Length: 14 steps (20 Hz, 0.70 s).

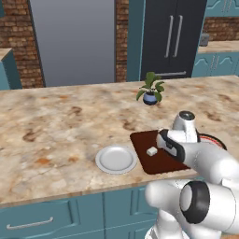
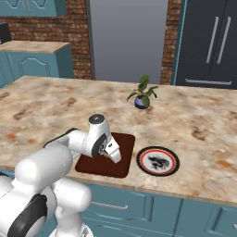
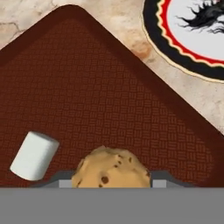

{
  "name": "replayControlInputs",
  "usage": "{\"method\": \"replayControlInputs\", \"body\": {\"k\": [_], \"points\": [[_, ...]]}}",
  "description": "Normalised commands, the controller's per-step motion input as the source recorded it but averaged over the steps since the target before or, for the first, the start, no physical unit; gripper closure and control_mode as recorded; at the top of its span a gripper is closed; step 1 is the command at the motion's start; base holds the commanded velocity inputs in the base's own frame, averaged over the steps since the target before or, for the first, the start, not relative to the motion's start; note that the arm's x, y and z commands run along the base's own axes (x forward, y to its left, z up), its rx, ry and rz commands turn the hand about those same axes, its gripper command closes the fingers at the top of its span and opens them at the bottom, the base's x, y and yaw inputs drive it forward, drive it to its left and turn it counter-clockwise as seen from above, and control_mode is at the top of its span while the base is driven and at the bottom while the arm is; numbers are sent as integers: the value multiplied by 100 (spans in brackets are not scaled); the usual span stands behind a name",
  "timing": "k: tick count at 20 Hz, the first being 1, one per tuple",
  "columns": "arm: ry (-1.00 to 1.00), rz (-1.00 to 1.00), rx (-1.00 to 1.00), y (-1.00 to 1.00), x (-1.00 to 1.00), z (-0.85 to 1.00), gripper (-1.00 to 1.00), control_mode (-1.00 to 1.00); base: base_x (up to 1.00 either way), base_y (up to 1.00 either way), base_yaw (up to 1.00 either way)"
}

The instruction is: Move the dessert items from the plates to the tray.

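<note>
Second dessert in hand: tool [image 3: 112, 183] pinching the golden-brown round pastry [image 3: 111, 168] above the dark reddish-brown rectangular tray [image 3: 109, 100]; small whitish cube [image 3: 34, 155] already there; next, lower and release beside it.

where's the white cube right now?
The white cube lies on the tray, toward its side nearest the grey plate. In the hand view it sits beside the golden-brown pastry held between the fingers.

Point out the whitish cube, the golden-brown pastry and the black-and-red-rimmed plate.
whitish cube [image 3: 34, 156], hand view, middle of its side.
golden-brown pastry [image 3: 110, 168], hand view, its top.
black-and-red-rimmed plate [image 2: 158, 161], right base view, its white centre.
</note>
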Motion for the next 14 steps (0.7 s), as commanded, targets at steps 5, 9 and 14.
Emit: {"method": "replayControlInputs", "body": {"k": [5,9,14], "points": [[0,0,0,2,0,4,-100,-100,0,0,0],[-10,-4,0,0,0,77,-100,-100,0,0,0],[-29,1,0,0,-54,100,-100,-100,0,0,0]]}}
